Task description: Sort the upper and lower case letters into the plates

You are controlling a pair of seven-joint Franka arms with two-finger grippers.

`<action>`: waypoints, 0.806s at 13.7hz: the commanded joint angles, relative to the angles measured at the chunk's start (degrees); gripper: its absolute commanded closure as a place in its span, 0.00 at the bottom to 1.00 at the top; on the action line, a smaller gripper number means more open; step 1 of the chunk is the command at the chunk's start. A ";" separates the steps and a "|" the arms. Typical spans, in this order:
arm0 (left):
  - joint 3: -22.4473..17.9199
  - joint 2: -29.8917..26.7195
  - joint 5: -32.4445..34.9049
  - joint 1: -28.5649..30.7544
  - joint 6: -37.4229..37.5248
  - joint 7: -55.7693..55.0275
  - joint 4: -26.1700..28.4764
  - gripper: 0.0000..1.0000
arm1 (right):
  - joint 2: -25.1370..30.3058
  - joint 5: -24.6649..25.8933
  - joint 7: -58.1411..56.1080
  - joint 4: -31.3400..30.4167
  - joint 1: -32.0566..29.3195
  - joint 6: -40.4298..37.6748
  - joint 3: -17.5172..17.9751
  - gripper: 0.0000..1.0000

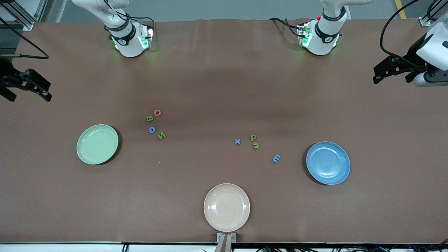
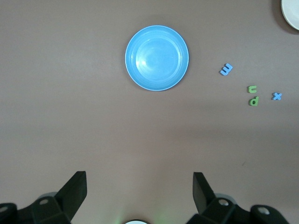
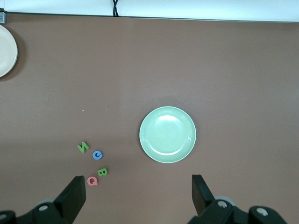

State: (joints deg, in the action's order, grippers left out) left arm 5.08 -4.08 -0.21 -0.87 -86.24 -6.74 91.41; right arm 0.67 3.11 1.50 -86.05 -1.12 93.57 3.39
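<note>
Four letters lie near the pale green plate [image 1: 97,144]: pink Q [image 1: 158,112], green B [image 1: 149,118], blue C [image 1: 152,130], green N [image 1: 161,135]. Four lie near the blue plate [image 1: 328,162]: blue x [image 1: 237,141], green p [image 1: 253,137], green u [image 1: 256,145], blue E-like letter [image 1: 276,158]. Both plates are empty. My right gripper [image 1: 29,91] hangs open and empty high over the right arm's end of the table; its wrist view [image 3: 138,182] shows the green plate [image 3: 167,134]. My left gripper [image 1: 392,77] hangs open and empty over the left arm's end [image 2: 139,179], with the blue plate [image 2: 157,58] in view.
A cream plate [image 1: 226,207] sits empty at the table's edge nearest the front camera, midway between the two coloured plates. Bare brown table lies between the two groups of letters and around the arms' bases.
</note>
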 commanded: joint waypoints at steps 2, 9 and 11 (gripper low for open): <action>0.02 0.74 0.74 0.16 1.08 -0.21 -2.02 0.00 | -0.23 -0.30 -0.80 0.80 -0.46 -1.63 0.04 0.00; 0.90 11.62 2.06 -0.36 -3.47 -1.95 -2.82 0.00 | -0.32 -0.56 -0.45 0.71 -0.55 -1.55 0.13 0.00; 1.69 15.84 2.06 -0.71 -8.92 -4.32 -1.24 0.00 | -1.11 -0.91 -0.54 0.62 -0.46 -1.37 0.13 0.00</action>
State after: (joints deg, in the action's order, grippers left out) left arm 6.09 7.85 0.61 -0.97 -91.90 -8.71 90.39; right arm 0.56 3.13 1.50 -86.06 -1.13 92.67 3.29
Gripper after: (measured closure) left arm 0.000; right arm 0.000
